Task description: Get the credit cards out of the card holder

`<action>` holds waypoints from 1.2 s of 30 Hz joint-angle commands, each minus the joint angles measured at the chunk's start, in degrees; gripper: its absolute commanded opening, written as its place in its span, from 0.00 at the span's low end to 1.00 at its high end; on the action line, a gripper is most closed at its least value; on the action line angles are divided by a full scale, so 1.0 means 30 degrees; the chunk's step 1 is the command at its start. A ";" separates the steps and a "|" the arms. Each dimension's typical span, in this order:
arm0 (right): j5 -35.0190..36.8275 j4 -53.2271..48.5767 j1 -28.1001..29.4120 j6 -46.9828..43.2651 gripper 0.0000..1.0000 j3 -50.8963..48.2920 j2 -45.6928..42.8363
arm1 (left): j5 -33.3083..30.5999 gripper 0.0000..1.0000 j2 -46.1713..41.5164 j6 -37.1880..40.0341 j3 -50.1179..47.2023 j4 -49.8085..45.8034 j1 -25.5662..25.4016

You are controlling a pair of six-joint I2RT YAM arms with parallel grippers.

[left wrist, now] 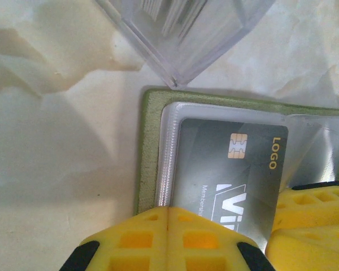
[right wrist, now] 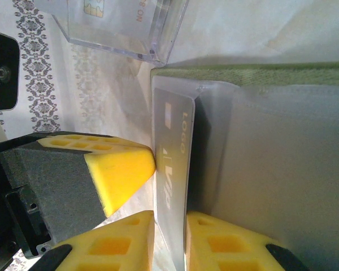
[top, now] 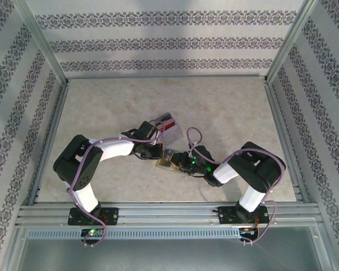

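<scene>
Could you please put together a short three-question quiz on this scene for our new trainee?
1. True or false: the card holder lies folded shut on the table.
2. What do the right arm's fingers pinch? A) the grey card B) the clear box C) nothing
3. Fill in: the gold word printed on the grey card is ____.
Key: 1 false; 2 C; 3 LOGO.

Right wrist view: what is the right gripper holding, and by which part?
The right gripper holds nothing yet: it is part open around the grey credit card at its near edge, one finger on each side, beside the card holder and its clear sleeve.
</scene>
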 commanded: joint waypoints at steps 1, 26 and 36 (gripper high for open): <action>0.0025 -0.1110 -0.0138 -0.0158 0.22 0.0016 0.0550 | -0.0998 0.01 0.0385 0.0500 -0.0229 -0.1497 0.0166; 0.0163 -0.1342 -0.0174 -0.0659 0.15 0.0008 -0.0383 | -0.1136 0.00 0.0794 0.0422 -0.0338 -0.1474 0.0137; 0.0705 -0.1705 -0.0234 -0.0630 0.03 -0.0224 -0.0863 | -0.1329 0.00 0.0928 0.0509 -0.0243 -0.1569 0.0134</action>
